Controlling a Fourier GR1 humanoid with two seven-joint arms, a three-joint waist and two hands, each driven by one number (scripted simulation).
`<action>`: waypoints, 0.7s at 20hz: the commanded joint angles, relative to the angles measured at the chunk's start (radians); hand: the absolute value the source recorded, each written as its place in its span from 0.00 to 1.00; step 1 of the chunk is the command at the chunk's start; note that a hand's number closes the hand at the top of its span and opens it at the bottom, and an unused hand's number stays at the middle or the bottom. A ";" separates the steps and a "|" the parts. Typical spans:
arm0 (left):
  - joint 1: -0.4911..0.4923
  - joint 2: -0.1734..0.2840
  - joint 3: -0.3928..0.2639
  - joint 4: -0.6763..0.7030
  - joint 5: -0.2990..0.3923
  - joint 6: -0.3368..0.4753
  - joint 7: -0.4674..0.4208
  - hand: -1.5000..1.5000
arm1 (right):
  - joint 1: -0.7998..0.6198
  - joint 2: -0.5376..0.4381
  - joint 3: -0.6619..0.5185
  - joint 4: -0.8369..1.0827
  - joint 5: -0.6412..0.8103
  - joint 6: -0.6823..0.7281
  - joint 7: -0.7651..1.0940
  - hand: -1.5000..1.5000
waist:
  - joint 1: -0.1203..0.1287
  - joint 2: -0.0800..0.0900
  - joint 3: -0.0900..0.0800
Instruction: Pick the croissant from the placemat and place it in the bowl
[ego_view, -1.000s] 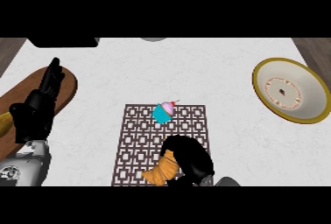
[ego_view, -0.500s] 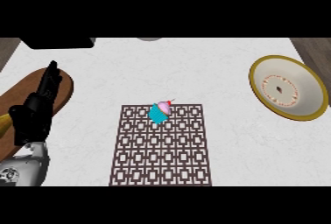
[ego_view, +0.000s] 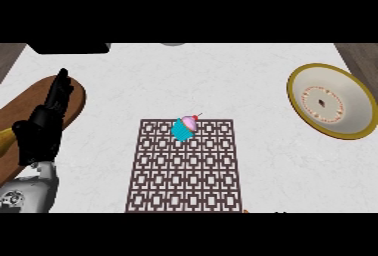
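Head view shows the left hand (ego_view: 43, 125) at the left edge, fingers straight and pointing up, open and holding nothing, resting over a brown wooden board (ego_view: 74, 97). To the right of that hand lies the placemat (ego_view: 184, 175), a dark lattice-patterned rectangle on the white counter (ego_view: 221, 75). At the mat's far edge, tilted, sits a cupcake (ego_view: 184, 128) with a blue wrapper, pink icing and a cherry. Farther right, well apart from the mat, stands the bowl (ego_view: 331, 100), pale with a yellow rim. A tiny orange bit at the mat's near right corner may be the croissant (ego_view: 246, 212), but it is too small to tell. The right hand is out of sight.
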 joint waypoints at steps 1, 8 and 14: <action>0.019 -0.013 -0.004 0.017 -0.006 0.002 -0.027 0.50 | 0.051 -0.059 -0.209 -0.110 -0.165 -0.021 -0.005 1.00 | 0.008 0.004 0.001; -0.017 -0.014 -0.012 0.021 -0.018 -0.006 -0.012 0.50 | -0.201 0.038 -0.490 0.126 -0.460 0.030 -0.020 1.00 | 0.024 0.008 0.001; -0.061 0.016 0.017 0.039 0.004 -0.042 0.002 0.50 | -0.397 0.019 -0.702 0.506 -0.579 0.058 -0.211 1.00 | 0.029 0.008 0.001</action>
